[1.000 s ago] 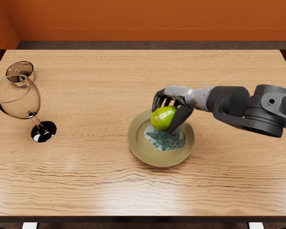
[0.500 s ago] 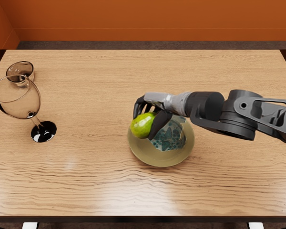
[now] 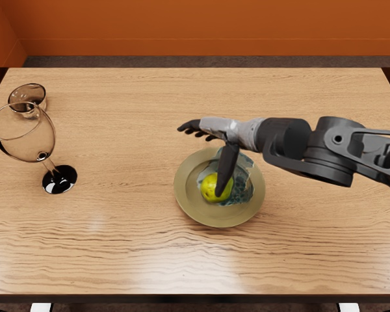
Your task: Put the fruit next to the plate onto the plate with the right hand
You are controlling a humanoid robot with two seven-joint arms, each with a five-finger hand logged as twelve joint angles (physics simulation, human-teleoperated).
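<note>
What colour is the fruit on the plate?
Yellow-green, seen in the head view; the fruit sits on the plate.

A wooden tabletop with long wavy grain fills most of the view, its far edge running along a dark strip of floor below an orange wall. A round olive-gold plate with a blue-green patterned centre sits flat on it, a little right of the middle and somewhat nearer the front edge than the far one. Close to the left edge a clear wine glass stands on a dark round foot, its bowl tilted towards that edge. A second wine glass shows just behind it, nearer the far left corner, partly hidden by the first.
</note>
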